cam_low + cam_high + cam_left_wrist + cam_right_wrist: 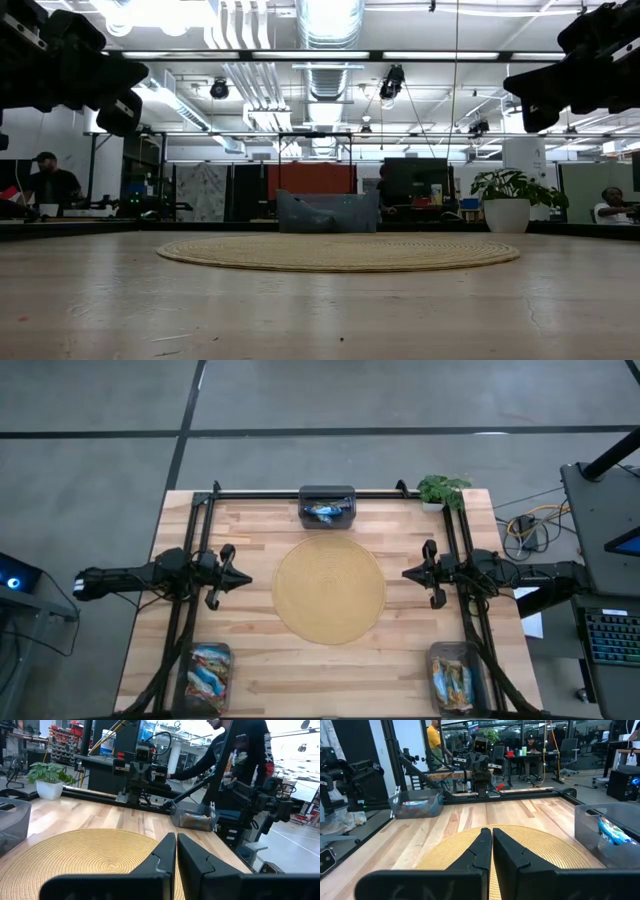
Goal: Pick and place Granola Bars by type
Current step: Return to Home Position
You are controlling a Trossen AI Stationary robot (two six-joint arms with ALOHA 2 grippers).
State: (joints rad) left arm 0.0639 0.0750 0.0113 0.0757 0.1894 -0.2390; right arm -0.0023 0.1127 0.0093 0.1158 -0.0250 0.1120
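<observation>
- All Granola Bars [207,675] in view sit inside three translucent bins. None lies on the round woven mat [328,592] at the centre of the worktop [260,530].
- Far bin [327,490], at 12 o'clock from the mat: blue bars [323,513], long axis roughly 9-to-3.
- Left near bin [208,647], at 7 o'clock: a heap of red and blue-white bars, mostly lying 12-to-6.
- Right near bin [453,646], at 5 o'clock: yellow-brown bars [452,682], also lying 12-to-6.
- Left gripper [243,577] hangs raised off the worktop at the mat's 9 o'clock edge, pointing toward 3 o'clock. Its fingers [167,852] are clenched pad to pad with nothing between them.
- Right gripper [410,572] mirrors it at the 3 o'clock edge, pointing toward 9 o'clock. Its fingers [482,847] are likewise pressed together and empty.
- Key relation: no bar lies ahead of either pair of fingers. Each arm's nearest heap is off to the side and behind, at its own near corner. The blue bars are about equally far from both arms.
- Judgement: sorting looks finished. Both arms are already back at rest, which calls for no grasp.
- Risk looks slight: the two grippers face each other across the mat, well apart.
- Potted plant [441,488] at the 1 o'clock corner, clear of both arms.
</observation>
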